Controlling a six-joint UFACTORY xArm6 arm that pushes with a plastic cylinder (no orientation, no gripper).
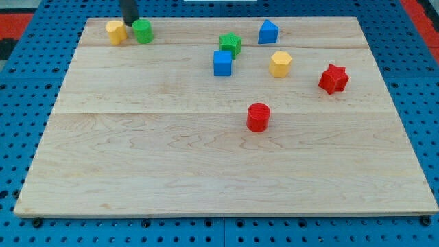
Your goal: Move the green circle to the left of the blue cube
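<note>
The rod is seen entering from the view's top, with my tip [129, 22] near the board's top-left corner. No fingers exist on this rig, so nothing is spread, pressed or pinched; only a bare rod end is there to push with.

The green circle [143, 31] sits just at 4 o'clock of the tip, v. close, poss. touching; contact cannot be confirmed. A yellow block [116, 31], shape unclear, lies just at 9 o'clock of the green circle, nearly touching it.

The blue cube [222, 63] is placed well apart, at approx. 4 o'clock from the green circle. The goal spot, at the cube's 9 o'clock, appears unoccupied.

Key relation: the tip is judged to be on the far side of the circle w.r.t. the goal, so a push toward 4 o'clock is favoured, prob. without repositioning.

Others: a green star [230, 43] at 1 o'clock of the cube, a blue block [268, 32] w/ sloped top, a yellow block, faceted [280, 64], a red star [333, 78], a red cylinder [258, 117].

No containers are seen on the wooden board [206, 178].
</note>
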